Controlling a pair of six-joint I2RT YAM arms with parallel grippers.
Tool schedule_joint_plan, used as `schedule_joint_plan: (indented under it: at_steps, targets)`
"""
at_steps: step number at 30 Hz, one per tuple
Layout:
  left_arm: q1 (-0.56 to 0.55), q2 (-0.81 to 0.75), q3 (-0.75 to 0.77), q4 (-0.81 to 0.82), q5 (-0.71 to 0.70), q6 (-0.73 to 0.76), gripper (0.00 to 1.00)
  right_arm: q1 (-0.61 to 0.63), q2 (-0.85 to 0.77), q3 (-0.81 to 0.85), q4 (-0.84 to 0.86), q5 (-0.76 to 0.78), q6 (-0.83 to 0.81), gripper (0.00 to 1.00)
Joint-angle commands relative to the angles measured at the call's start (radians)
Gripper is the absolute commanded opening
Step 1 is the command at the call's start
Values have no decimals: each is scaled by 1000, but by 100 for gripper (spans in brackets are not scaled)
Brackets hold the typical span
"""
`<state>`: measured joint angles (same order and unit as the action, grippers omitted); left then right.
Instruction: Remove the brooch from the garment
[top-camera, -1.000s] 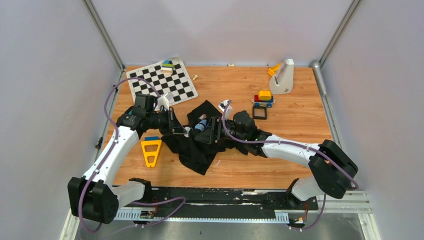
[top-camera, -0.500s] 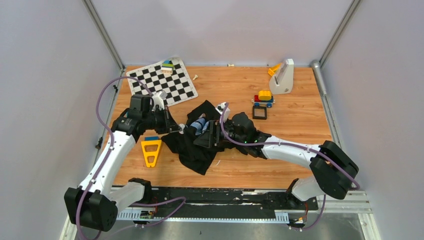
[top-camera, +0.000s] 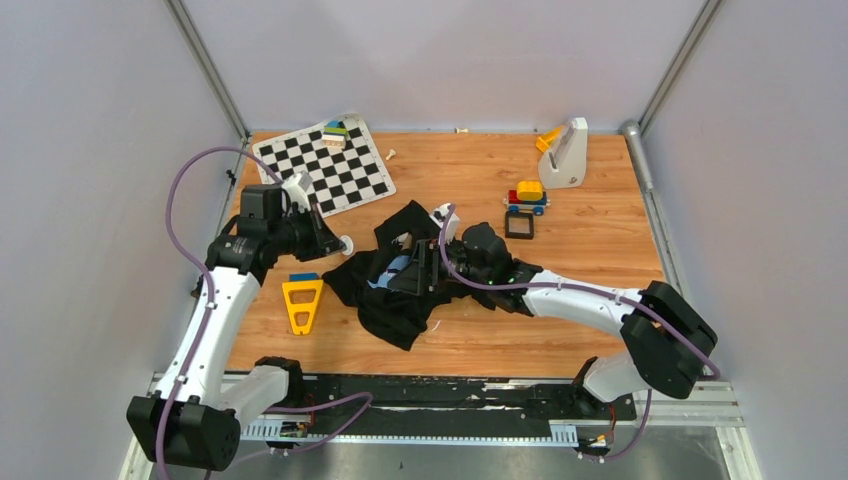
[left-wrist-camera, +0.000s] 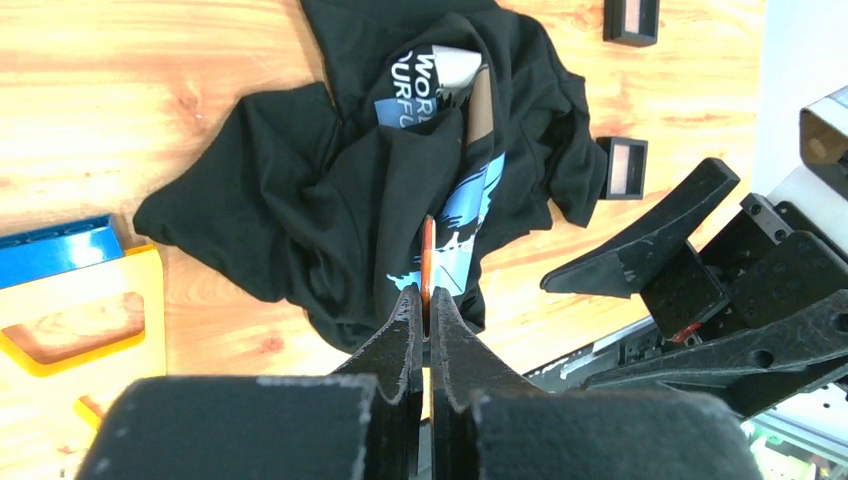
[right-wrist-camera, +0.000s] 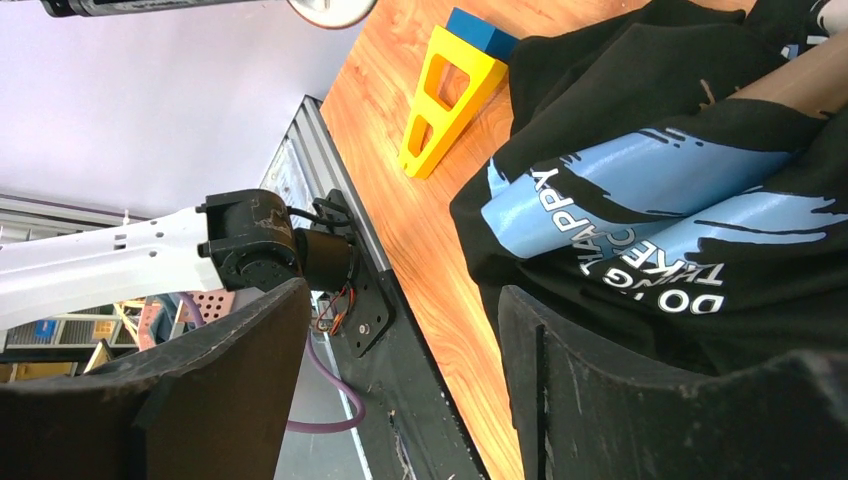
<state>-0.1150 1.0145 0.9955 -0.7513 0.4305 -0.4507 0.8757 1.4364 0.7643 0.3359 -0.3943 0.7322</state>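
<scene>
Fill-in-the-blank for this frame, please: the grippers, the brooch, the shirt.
1. The left gripper is shut on the ____.
2. The right gripper, over the garment, is ____.
3. The garment's graphic is light ____ with white lettering.
Missing words: brooch; open; blue.

2 white arms (top-camera: 215, 310), purple cables (top-camera: 170, 205); black left hand (left-wrist-camera: 424, 305), right hand (right-wrist-camera: 402, 300).

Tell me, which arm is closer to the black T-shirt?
Right. The right gripper sits open over the black T-shirt, at its printed chest. The left gripper hangs just off the shirt's left edge in the top view, shut on the brooch.
</scene>
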Motion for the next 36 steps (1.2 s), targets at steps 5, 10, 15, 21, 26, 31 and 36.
schedule_joint_plan:
  at_steps: [5, 10, 15, 21, 26, 31, 36]
  targets:
    - [18, -29, 76, -12, -20, 35, 0, 18, -19, 76, -21, 7, -21, 69]
    - [19, -27, 80, 3, 39, 41, 0, 24, -24, 99, -44, 18, -40, 69]
    - [21, -19, 77, 11, 175, 64, 0, 22, -24, 119, -50, 29, -36, 68]
    - [24, -26, 40, 50, 344, 62, 0, 20, -45, 119, -40, 39, -20, 67]
    - [25, -38, 6, 68, 447, 81, 0, -3, -81, 119, -25, 7, 1, 67]
    - [24, -50, -6, 62, 494, 98, 0, -10, -100, 141, -15, -24, 16, 66]
    - [24, -65, -18, 78, 545, 94, 0, -10, -81, 170, 8, -52, 48, 66]
